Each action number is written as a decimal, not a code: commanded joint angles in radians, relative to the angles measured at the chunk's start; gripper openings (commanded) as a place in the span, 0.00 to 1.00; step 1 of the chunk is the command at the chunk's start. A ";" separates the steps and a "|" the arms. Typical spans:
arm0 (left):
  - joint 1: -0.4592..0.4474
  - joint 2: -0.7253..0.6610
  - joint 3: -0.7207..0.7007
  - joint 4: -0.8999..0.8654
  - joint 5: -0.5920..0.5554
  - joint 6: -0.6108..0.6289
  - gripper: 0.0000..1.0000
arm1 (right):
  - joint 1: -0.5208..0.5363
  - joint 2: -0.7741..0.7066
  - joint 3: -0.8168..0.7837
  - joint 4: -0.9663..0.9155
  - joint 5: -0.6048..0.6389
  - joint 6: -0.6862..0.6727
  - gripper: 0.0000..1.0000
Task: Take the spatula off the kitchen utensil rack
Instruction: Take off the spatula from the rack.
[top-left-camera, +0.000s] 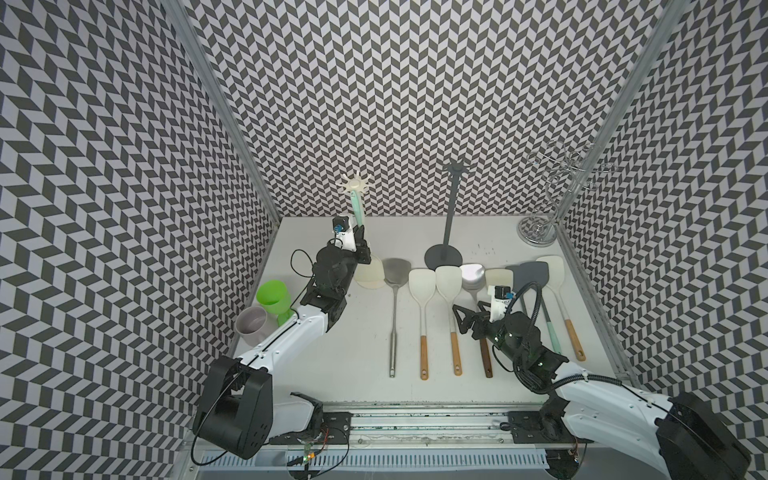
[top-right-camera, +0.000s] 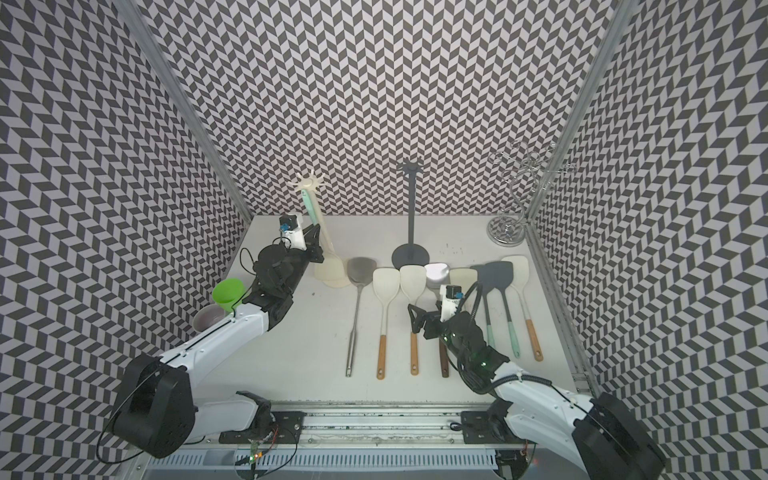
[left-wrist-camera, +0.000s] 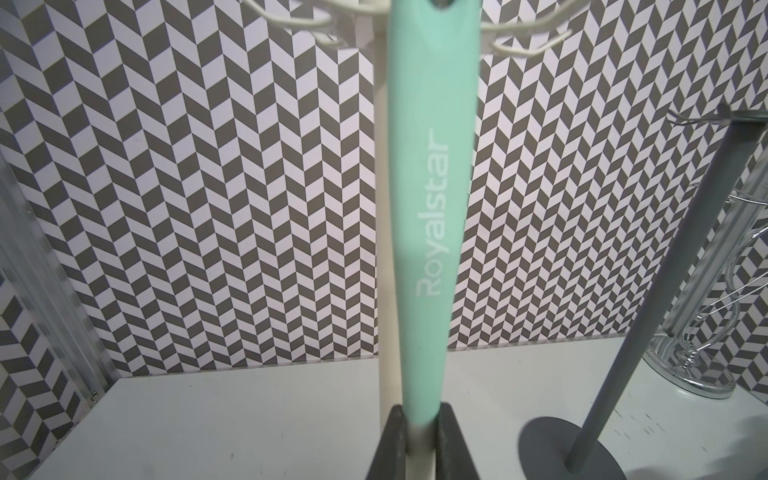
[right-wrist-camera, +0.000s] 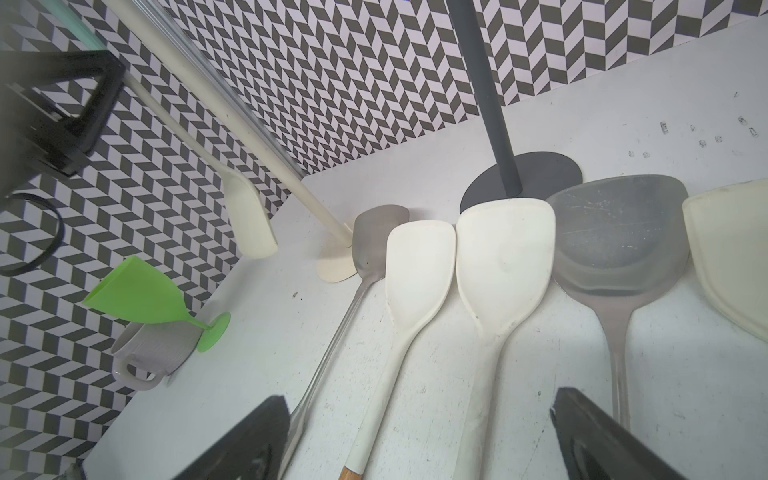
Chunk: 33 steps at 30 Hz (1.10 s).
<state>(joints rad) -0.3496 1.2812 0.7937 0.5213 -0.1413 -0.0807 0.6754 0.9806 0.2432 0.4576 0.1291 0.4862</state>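
A: Someone's kitchen?
B: No, a robotics lab cell. Chevron-patterned panels (top-left-camera: 415, 104) on aluminium posts (top-left-camera: 216, 97) box in a white tabletop (top-left-camera: 365, 345) on three sides.
A: The utensils, though?
B: Props. Spatulas (top-left-camera: 422, 286) lie in a tidy row; a cream utensil rack (top-left-camera: 355, 186), a dark stand (top-left-camera: 449, 216) and a chrome stand (top-left-camera: 537, 232) line the back. Two robot arms (top-left-camera: 291, 332) sit bolted to a metal rail (top-left-camera: 415, 419) along the front.

On the white table (top-left-camera: 361, 353) you see a green plastic goblet (top-left-camera: 272, 296) touching a grey ceramic mug (top-left-camera: 251, 326), close to the left wall. A dark grey pole stand with a round base (top-left-camera: 448, 224) stands upright at the back. A chrome wire stand (top-left-camera: 538, 228) is in the far right corner. In front of them a steel spatula (top-left-camera: 395, 272) lies just beside a white spatula with a wooden handle end (top-left-camera: 422, 286).
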 joint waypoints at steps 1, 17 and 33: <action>-0.004 -0.075 -0.002 0.067 0.003 -0.014 0.04 | -0.006 0.003 0.026 0.061 -0.005 -0.019 1.00; -0.001 -0.100 -0.054 0.100 0.104 -0.070 0.00 | -0.006 0.033 0.036 0.058 0.001 -0.024 1.00; 0.014 -0.279 0.002 -0.132 0.104 -0.156 0.00 | -0.007 0.038 0.047 0.053 -0.042 -0.052 1.00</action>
<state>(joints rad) -0.3420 1.0565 0.8017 0.4252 -0.0170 -0.2008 0.6754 1.0153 0.2577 0.4572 0.1165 0.4664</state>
